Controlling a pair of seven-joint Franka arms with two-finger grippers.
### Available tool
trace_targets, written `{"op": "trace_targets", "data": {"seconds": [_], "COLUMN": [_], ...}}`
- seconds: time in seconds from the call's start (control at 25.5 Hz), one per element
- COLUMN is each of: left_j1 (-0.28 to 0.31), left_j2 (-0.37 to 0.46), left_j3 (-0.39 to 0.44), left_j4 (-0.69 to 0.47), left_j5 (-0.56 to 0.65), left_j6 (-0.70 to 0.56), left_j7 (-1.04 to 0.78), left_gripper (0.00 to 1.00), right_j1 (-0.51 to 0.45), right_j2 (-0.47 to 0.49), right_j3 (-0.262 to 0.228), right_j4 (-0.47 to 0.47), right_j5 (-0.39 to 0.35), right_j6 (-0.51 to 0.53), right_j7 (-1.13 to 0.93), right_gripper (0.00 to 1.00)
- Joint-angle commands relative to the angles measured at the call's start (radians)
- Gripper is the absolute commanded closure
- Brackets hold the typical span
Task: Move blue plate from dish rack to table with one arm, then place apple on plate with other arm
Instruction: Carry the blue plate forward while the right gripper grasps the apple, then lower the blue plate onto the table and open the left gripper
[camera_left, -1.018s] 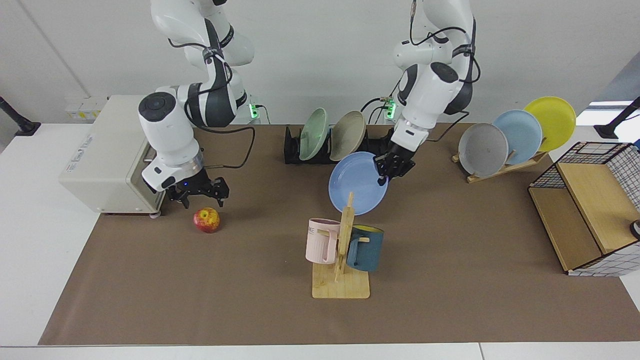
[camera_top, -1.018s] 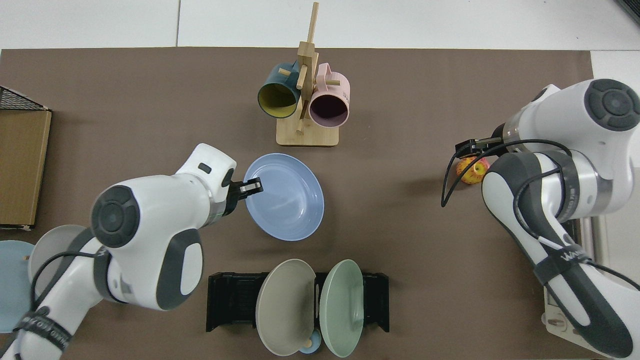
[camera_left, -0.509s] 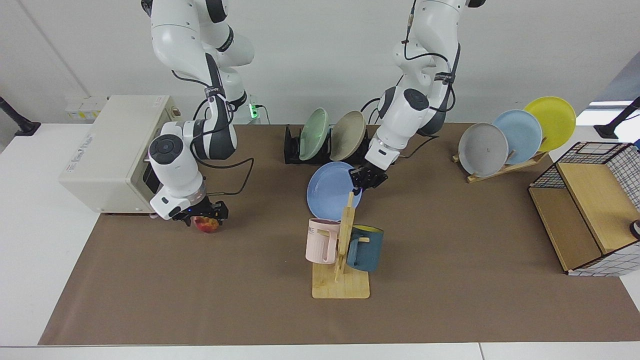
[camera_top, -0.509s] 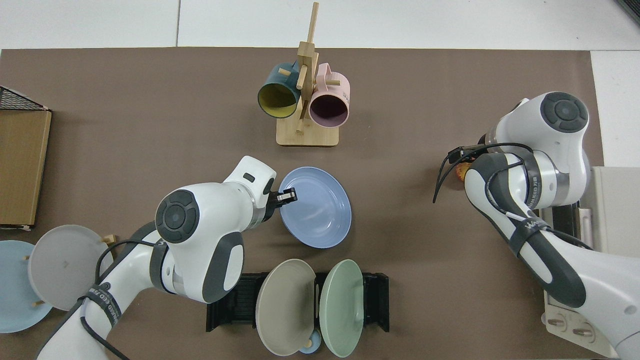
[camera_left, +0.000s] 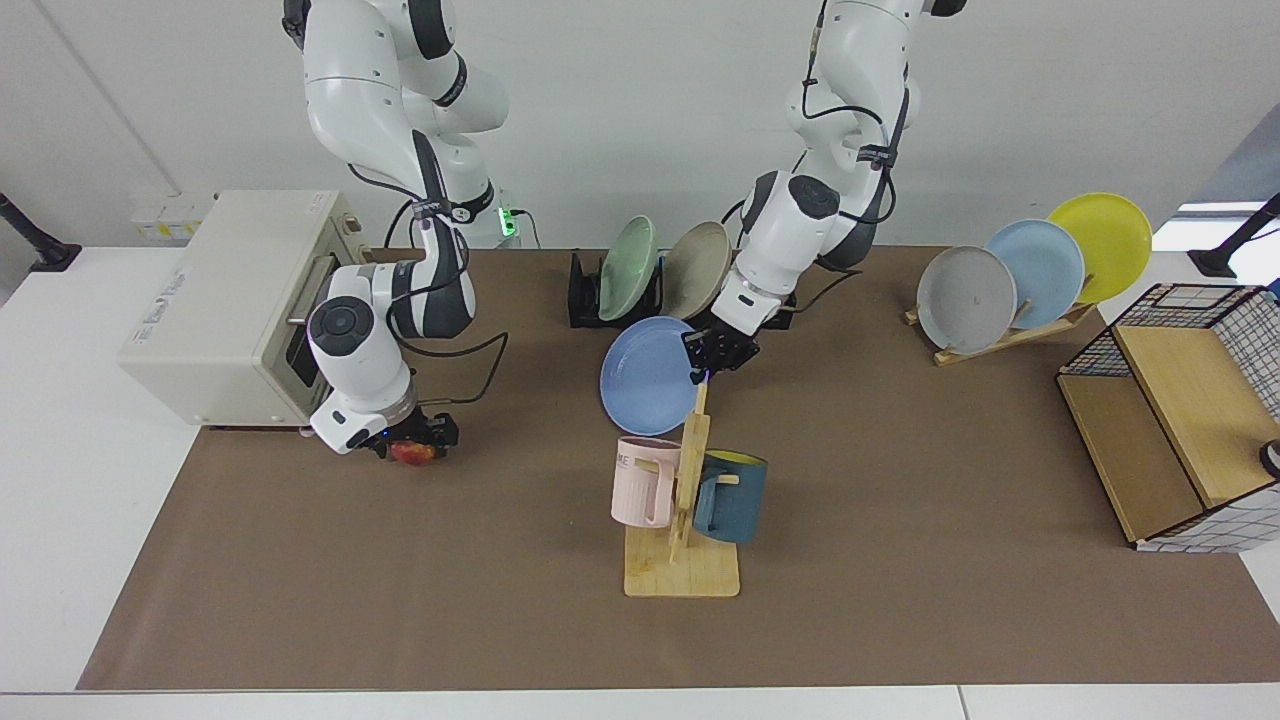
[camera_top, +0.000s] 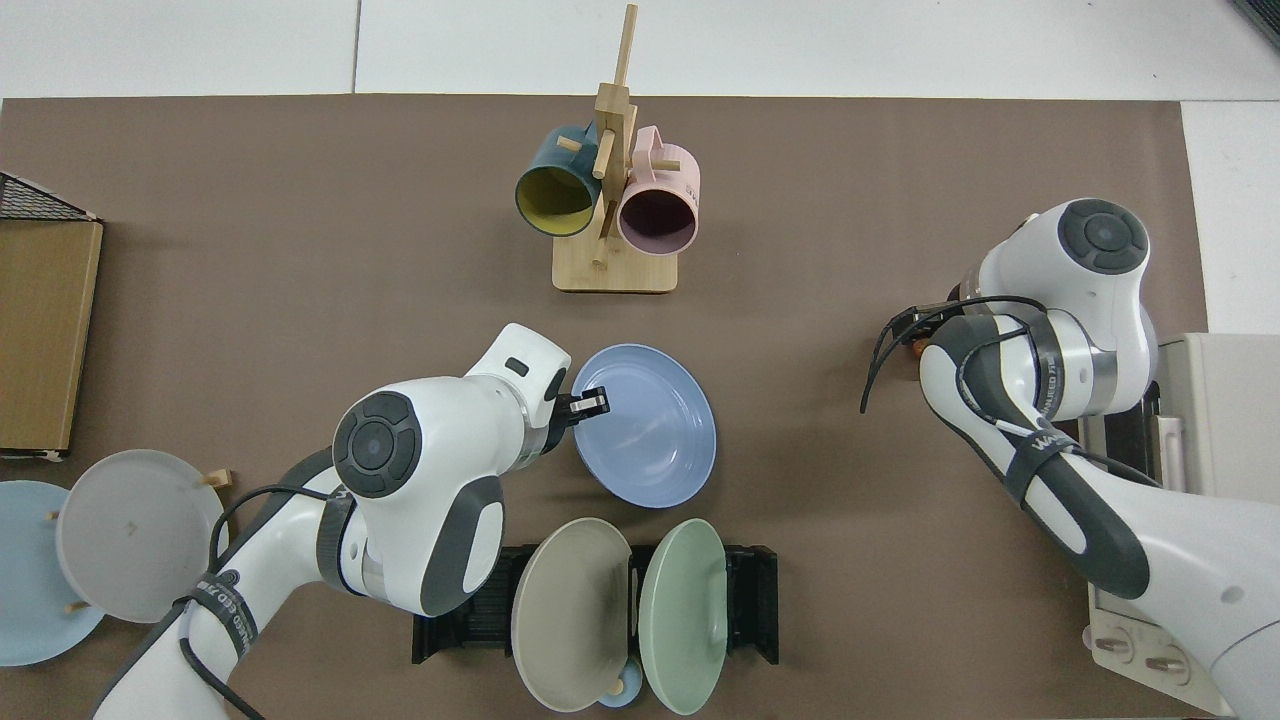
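left tool (camera_left: 716, 352) clamps smooth round blue plate (camera_left: 647, 376) rim | right tool (camera_left: 415, 447) at red apple (camera_left: 411, 453), grip unclear

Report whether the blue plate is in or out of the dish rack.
Out. The blue plate lies before the dish rack, its rim pinched by the left gripper.

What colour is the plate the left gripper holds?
Plain periwinkle blue plate, clearest in the top view.
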Motion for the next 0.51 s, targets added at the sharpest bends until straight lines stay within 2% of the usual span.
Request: {"op": "trace_targets", "data": {"seconds": [0.0,0.04,0.08,0.23,0.35,0.47], "left_j1": [-0.006,-0.006,-0.006,-0.003,0.002,0.005], "left_j2": [0.004,0.004,0.004,0.005,0.007,0.008], "left_j3": [0.006,0.006,0.006,0.007,0.007,0.012], "left_j4": [-0.020,-0.020,-0.020,-0.019,-0.016,-0.016], "left_j5": [0.002,0.002,0.002,0.003,0.003,0.003], "left_j6": [0.027,0.025,0.025,0.025,0.025,0.024], "left_j7": [0.002,0.008,0.008,0.006,0.005,0.002], "left_gripper": [0.27,0.09,0.01,0.00,0.00,0.00], "right_j1": [-0.016,-0.014,-0.013,-0.006,-0.003,0.000], "right_j2": [-0.018,-0.018,-0.018,-0.022,-0.031,-0.051], "right_j3": [0.012,0.012,0.014,0.014,0.014,0.014], "right_j4": [-0.025,-0.025,-0.022,-0.012,-0.001,0.004], "right_j5": [-0.021,-0.019,-0.019,-0.018,-0.016,-0.010], "right_j6": [0.002,-0.005,-0.014,-0.039,-0.062,-0.079], "right_j7": [-0.004,-0.004,-0.002,-0.002,-0.004,-0.004], "right_gripper": [0.30,0.44,0.58,0.90,1.00,1.00]}}
